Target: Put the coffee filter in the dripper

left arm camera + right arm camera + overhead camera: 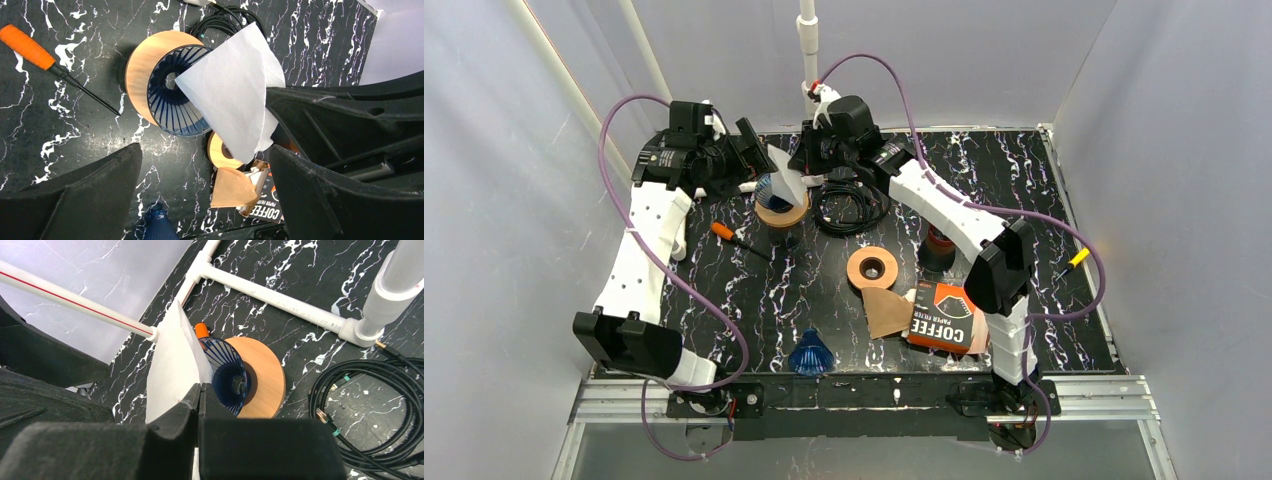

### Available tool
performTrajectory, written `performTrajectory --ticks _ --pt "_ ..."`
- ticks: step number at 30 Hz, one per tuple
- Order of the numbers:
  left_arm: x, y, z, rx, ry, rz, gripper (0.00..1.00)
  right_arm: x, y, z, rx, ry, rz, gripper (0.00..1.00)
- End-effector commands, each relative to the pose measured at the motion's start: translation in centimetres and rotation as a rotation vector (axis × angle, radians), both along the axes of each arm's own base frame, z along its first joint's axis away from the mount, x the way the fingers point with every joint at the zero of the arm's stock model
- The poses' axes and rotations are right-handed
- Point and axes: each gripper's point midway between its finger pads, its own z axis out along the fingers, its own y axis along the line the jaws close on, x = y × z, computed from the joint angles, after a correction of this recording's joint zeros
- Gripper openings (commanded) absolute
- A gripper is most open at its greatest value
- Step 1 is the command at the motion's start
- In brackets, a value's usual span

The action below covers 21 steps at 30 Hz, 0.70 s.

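The right gripper (200, 390) is pinched shut on an edge of the white paper coffee filter (172, 365). The filter stands tilted just beyond its fingertips, over the rim of the blue ribbed dripper (227, 372) on its wooden base (262, 377), and is not yet seated. The left gripper (202, 160) hovers above the dripper, jaws spread wide and empty. Insertion looks to be the step in hand; the next move likely calls for lowering the filter's tip into the cone, then releasing.
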Motion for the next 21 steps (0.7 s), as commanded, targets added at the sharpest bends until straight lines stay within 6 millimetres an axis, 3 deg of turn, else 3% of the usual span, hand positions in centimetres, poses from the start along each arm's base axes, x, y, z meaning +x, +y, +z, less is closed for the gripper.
performTrajectory --ticks 1,8,21 --pt "0.5 -0.5 -0.1 -0.051 0.029 0.023 0.97 0.1 0.9 1.5 0.053 0.021 -0.019 0.08" --pt "1.3 -2.1 0.2 -0.133 0.035 -0.011 0.94 0.2 1.1 1.1 0.058 0.059 -0.036 0.06" --pt "1.2 -1.2 -2.5 -0.063 0.118 0.009 0.74 0.0 1.2 2.1 0.065 0.048 -0.033 0.05"
